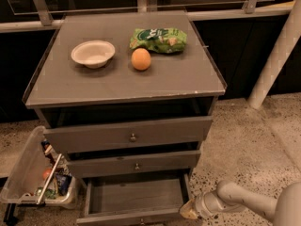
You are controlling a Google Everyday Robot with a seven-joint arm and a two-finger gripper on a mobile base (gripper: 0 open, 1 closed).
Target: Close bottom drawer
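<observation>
The bottom drawer (136,195) of the grey-brown wooden cabinet (124,79) is pulled far out, its inside empty; its front panel (131,217) sits at the lower frame edge. The middle drawer front (134,164) and top drawer front (129,134) above it stand slightly out. My gripper (188,212) is low at the bottom drawer's front right corner, right beside or touching it, with the grey arm (244,204) reaching in from the lower right.
On the cabinet top lie a white bowl (93,53), an orange (141,59) and a green snack bag (158,39). A clear plastic bin (33,173) of small items stands on the floor at the left. A white pole (275,55) rises at the right. Speckled floor surrounds the cabinet.
</observation>
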